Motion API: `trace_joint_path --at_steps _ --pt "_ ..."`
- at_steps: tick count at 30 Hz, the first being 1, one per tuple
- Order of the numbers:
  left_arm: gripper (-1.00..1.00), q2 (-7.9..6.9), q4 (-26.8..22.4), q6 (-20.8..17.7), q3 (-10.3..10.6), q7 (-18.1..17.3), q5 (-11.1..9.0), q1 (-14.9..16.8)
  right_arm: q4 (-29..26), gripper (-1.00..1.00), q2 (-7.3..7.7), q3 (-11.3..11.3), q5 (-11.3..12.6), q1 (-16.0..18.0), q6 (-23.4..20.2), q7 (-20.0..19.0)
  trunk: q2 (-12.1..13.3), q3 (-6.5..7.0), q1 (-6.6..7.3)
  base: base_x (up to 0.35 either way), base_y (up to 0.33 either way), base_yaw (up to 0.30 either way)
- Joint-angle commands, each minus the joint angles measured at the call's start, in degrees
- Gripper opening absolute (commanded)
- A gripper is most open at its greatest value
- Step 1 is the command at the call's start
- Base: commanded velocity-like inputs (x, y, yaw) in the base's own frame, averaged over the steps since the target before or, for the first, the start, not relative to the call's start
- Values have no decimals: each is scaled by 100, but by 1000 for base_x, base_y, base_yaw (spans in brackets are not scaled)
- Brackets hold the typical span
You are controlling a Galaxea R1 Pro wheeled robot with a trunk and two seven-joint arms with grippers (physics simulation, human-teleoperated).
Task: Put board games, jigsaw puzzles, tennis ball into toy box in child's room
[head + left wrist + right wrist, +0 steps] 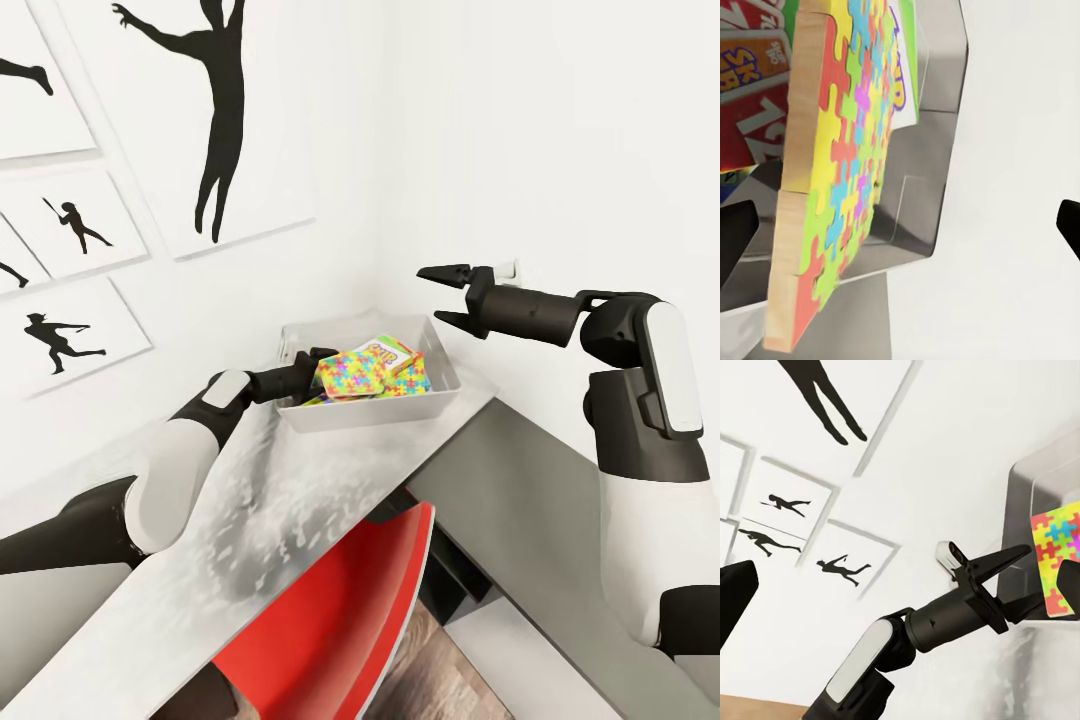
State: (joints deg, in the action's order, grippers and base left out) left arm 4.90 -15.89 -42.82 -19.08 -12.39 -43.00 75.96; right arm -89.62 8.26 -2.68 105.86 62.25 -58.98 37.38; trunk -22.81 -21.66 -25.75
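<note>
Pale grey toy box (pixel 440 395) on the table (pixel 260 520), set in the wall corner. Two puzzles counted in head view: one (pixel 350 372) tilted over the box at the left gripper (pixel 322 368), apparently clamped by it though its fingers are hidden behind the square, a second (pixel 412 380) lying inside. One Skip-Bo game (pixel 754 82) and one green-edged game (pixel 388 349) also inside. Right gripper (pixel 448 292) released, jaws spread, holding nothing, raised beside the box's far corner. One red chair (pixel 350 610) under the table. Five silhouette pictures (pixel 205 110) on the wall.
</note>
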Motion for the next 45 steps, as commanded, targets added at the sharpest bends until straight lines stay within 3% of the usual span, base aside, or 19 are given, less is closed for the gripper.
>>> trace_joint_path --at_steps 1,16,25,45 --pt "100 0 -2 -31 -43 -11 29 6 -3 100 2 -4 53 7 0 58 -11 -10 -3 0 0 0" --pt "100 -44 -365 -87 -34 -28 37 0 -3 100 1 21 55 7 0 58 -11 -10 -3 0 0 0" --pt "100 -221 -414 -94 -26 -27 38 -2 -3 100 1 22 49 7 0 58 -11 -10 -3 -26 7 0" --pt "100 -232 -415 -95 -25 -27 38 -2 -3 100 -15 17 53 -2 0 58 -11 -10 -3 -9 1 0"
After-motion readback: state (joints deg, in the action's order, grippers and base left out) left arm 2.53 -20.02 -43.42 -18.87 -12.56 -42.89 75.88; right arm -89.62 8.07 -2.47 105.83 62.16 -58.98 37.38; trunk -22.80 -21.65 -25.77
